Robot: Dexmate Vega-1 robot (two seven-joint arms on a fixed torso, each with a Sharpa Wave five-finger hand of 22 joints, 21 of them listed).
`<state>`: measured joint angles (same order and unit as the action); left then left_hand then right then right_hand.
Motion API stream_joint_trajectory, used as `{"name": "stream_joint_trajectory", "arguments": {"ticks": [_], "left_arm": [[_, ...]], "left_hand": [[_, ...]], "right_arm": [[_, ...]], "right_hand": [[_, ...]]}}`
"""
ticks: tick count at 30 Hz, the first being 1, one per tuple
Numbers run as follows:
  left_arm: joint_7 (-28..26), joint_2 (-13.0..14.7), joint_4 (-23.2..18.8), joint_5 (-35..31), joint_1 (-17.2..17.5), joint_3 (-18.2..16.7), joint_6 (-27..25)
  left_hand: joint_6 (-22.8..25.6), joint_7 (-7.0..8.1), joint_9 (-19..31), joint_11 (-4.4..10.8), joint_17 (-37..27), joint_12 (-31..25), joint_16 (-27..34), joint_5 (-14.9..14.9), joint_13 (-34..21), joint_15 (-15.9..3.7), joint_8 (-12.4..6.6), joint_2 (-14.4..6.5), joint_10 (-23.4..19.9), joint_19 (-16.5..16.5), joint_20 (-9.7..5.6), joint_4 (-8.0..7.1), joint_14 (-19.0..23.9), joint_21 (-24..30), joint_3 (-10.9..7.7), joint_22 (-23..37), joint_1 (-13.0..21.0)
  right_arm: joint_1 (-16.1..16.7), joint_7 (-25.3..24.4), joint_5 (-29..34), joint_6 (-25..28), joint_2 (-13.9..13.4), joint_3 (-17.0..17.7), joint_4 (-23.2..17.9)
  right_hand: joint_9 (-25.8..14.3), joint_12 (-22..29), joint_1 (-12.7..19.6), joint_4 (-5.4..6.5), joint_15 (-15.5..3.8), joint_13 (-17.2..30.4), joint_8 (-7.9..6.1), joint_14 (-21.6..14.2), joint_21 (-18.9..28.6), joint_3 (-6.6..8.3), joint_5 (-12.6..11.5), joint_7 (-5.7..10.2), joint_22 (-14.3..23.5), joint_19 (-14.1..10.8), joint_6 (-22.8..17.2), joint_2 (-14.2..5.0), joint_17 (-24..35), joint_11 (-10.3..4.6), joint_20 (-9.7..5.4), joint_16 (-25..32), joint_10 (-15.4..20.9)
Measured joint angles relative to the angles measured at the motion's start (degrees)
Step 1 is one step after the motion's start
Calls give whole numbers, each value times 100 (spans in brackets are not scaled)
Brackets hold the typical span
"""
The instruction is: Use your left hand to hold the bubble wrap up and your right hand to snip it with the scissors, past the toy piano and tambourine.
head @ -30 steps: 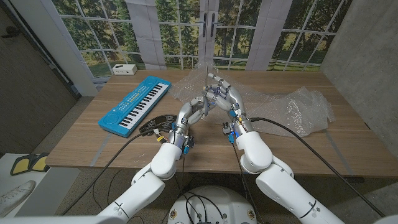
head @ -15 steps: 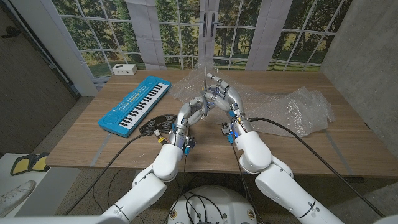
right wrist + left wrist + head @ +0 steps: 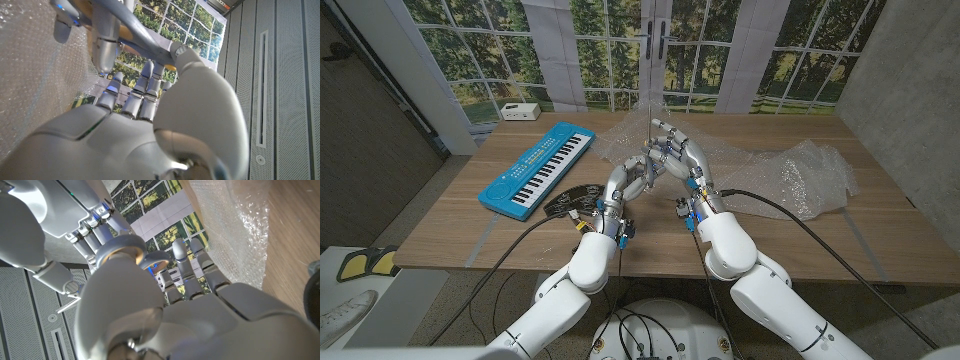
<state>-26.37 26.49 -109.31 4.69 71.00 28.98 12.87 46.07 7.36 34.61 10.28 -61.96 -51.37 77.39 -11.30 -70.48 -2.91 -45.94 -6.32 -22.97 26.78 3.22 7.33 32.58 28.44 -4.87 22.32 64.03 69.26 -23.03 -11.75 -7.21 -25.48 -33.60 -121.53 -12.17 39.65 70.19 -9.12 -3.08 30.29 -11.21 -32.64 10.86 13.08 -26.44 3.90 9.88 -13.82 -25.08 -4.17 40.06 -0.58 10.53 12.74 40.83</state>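
- Wooden table [image 3: 450, 215] in the head view: both my arms reach in from its near edge and meet over the middle, my left hand [image 3: 628, 182] and right hand [image 3: 678, 160] raised with their fingertips close together. A thin metal blade of the scissors [image 3: 654, 125] stands up above them. Which hand holds them, and whether either hand is clamped on anything, I cannot tell here.
- The bubble wrap [image 3: 800, 178] lies crumpled from the far middle of the table toward the right edge, just behind my hands. The blue toy piano [image 3: 538, 167] lies at an angle near the far left corner; the dark tambourine [image 3: 570, 198] sits just beside its near end, next to my left forearm.
- Left wrist view: I see the palm side of my left hand [image 3: 200, 315], fingers reaching up and fairly straight. The scissors' rounded handle loops [image 3: 135, 255] sit right beside them, against my right hand [image 3: 75, 210]. Bubble wrap [image 3: 235, 225] lies on the wood beyond.
- Right wrist view: the palm side of my right hand [image 3: 130, 135], fingers extended toward the scissors [image 3: 125, 30]; bubble wrap [image 3: 35, 85] spreads alongside. My grip is hidden here.
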Motion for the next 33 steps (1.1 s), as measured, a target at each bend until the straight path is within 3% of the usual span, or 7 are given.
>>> {"name": "stream_joint_trajectory", "arguments": {"ticks": [3,7,11,20,33], "left_arm": [[-1,-13,9,24,4,0,40],[-1,-32,55,55,6,1,130],[4,-40,97,78,6,0,205],[166,-35,185,214,-34,-1,338],[559,5,271,735,-114,-8,395]], "left_hand": [[31,-31,0,0,77,0,256,1,0,-37,124,-61,0,340,-166,18,342,555,-18,465,62],[31,-31,-3,0,394,0,271,2,-1,-67,141,-67,0,768,-442,25,491,1352,-25,1142,132],[8,-8,-3,-41,545,0,300,3,-17,-78,149,-80,-41,900,-623,25,602,2107,-25,1878,193],[-2,24,-3,-132,417,0,467,30,-37,-124,174,-80,-132,1077,-673,26,915,2940,-24,2535,193],[19,43,-3,-206,212,0,416,74,-33,-149,162,-80,-204,1055,-693,16,1022,3229,-82,2517,193]], "right_arm": [[0,0,0,0,0,1,0],[0,1,0,15,0,3,0],[-8,1,-3,28,0,6,3],[-55,25,-100,96,0,21,34],[-138,124,-377,210,-16,45,90]], "right_hand": [[-7,0,0,-3,0,0,0,0,0,-3,0,0,0,0,0,0,-27,-1,0,0,-1],[-24,0,0,-3,0,0,0,0,0,-4,1,21,0,0,21,1,-26,-1,0,0,-1],[-24,0,-1,-3,0,0,0,0,0,-4,1,21,0,0,21,1,-26,-1,0,0,-1],[-23,1,-1,-11,0,1,22,0,0,-12,10,34,0,-32,35,2,-15,-30,33,0,-29],[-23,90,-36,5,32,9,44,32,0,5,29,20,0,-70,167,-85,-44,-149,72,0,-146]]}}
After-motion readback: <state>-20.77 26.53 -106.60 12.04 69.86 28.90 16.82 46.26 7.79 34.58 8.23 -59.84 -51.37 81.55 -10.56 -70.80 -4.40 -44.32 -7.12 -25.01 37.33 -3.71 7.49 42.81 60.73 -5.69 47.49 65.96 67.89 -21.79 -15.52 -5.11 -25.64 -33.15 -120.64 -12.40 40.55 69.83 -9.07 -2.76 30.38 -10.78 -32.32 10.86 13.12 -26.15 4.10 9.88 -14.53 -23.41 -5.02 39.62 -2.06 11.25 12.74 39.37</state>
